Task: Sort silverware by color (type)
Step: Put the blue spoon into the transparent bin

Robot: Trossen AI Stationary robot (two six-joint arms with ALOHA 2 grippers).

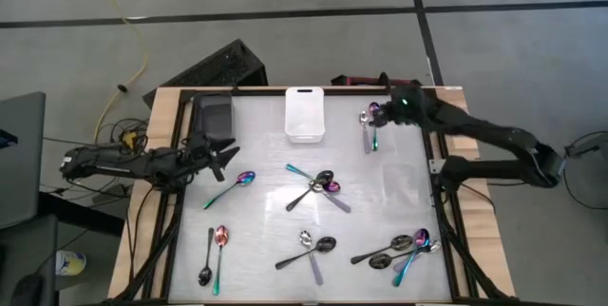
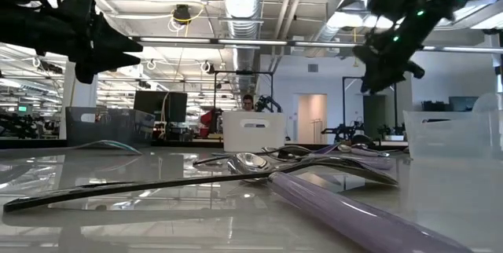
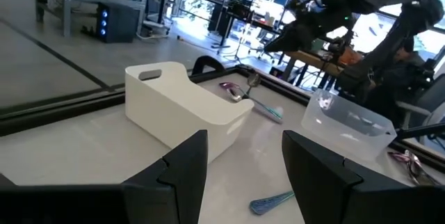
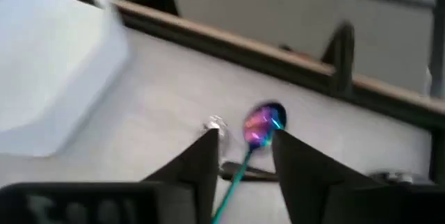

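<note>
- Right gripper [image 1: 378, 116] hangs over the far right corner of the table [image 1: 266, 201]; its fingers [image 4: 201, 161] stand spread, with a rainbow spoon [image 4: 259, 128] lying on the surface between and just ahead of them, pinched by nothing
- That rainbow spoon lies with a silver spoon [image 1: 367, 138] just beside it, the two forming a small group near the far right corner, right of the white bin [image 1: 305, 114]
- Left gripper [image 1: 220, 157] waits above the left edge of the table, its fingers [image 3: 182, 165] wide apart and empty, pointed toward the white bin [image 3: 182, 107]
- Other spoons lie scattered: a rainbow one [image 1: 231, 188] near the left gripper, a crossed cluster at the middle [image 1: 319, 188], a pair at the near left [image 1: 214, 254], another pair near the front middle [image 1: 312, 246], and a heap at the near right [image 1: 404, 249]
- Judged from this, the step in hand is a reach for a spoon in the far right group, so sorting is at an early stage with most spoons unsorted
- Next move likely calls for the right arm to lower onto the far right pair and pick a single spoon without dragging its neighbour
</note>
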